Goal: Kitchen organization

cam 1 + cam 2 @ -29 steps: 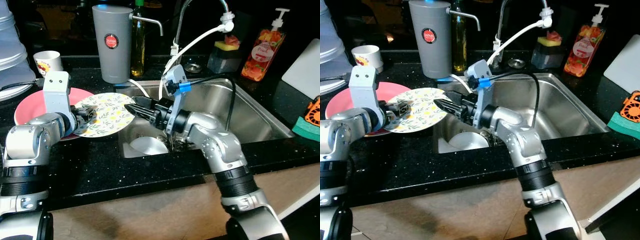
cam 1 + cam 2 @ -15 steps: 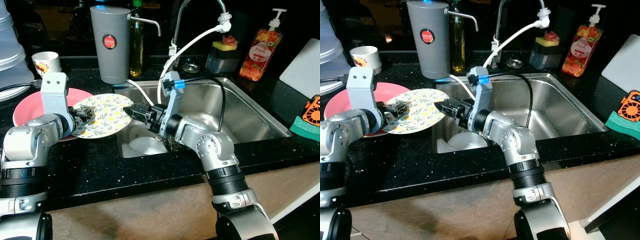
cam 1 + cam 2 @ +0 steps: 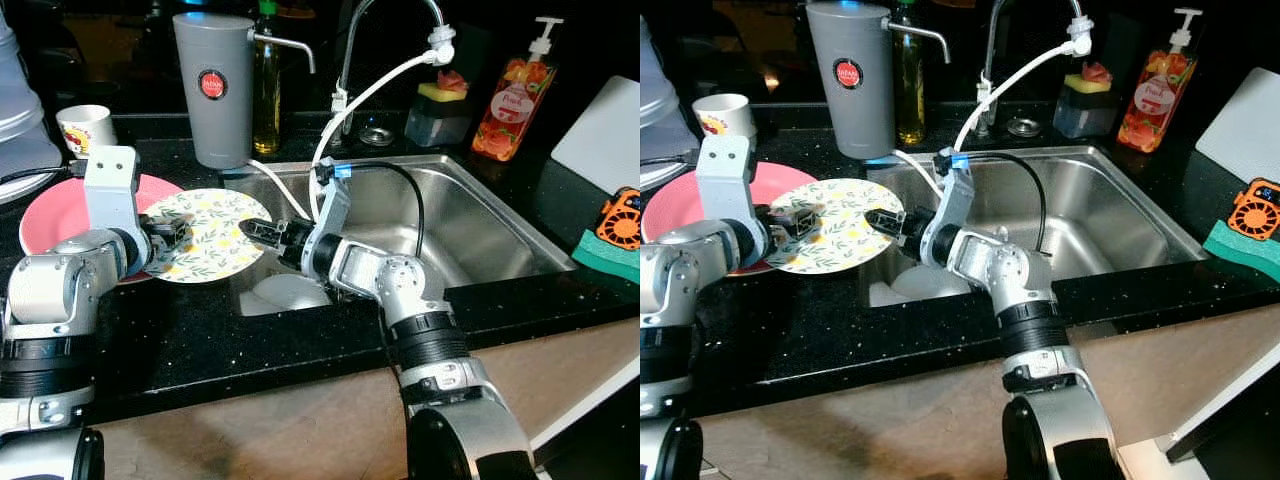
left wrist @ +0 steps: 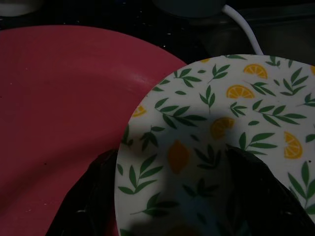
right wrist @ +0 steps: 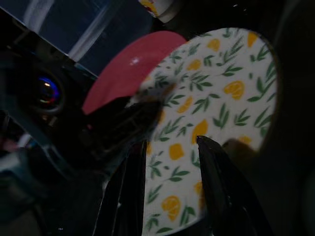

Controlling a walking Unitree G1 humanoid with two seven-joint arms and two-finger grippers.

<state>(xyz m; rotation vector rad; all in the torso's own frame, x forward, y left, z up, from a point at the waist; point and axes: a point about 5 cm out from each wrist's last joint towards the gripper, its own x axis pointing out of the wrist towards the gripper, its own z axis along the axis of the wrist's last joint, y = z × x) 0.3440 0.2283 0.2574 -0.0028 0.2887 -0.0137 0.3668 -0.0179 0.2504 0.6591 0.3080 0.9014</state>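
Two grippers meet at one lemon-print plate (image 3: 207,234), which is held over the edge of the pink plate (image 3: 55,208) and the black bench (image 3: 200,330), just beside the sink (image 3: 470,225). The left gripper (image 3: 168,235) has its jaws pinching the plate's near-left rim, one finger above and one below, as the left wrist view shows. The right gripper (image 3: 262,232) reaches in from the sink side with its jaws spread across the opposite rim, not plainly clamped on it. By my reading, the task is in an early-to-middle stage: this plate looks close to being stacked on the pink one, but it is not yet laid flat there, and a white dish (image 3: 285,292) below the right jaws still sits in the sink. A cup (image 3: 82,128) beyond the left jaws, a grey dispenser (image 3: 212,88) and a soap bottle (image 3: 508,98) stand on the bench; whether they need sorting I cannot say. Both wrist views are dim, so the exact contact of the right fingertips with the rim is hard to make out, and the sink's near wall hides part of the white dish.
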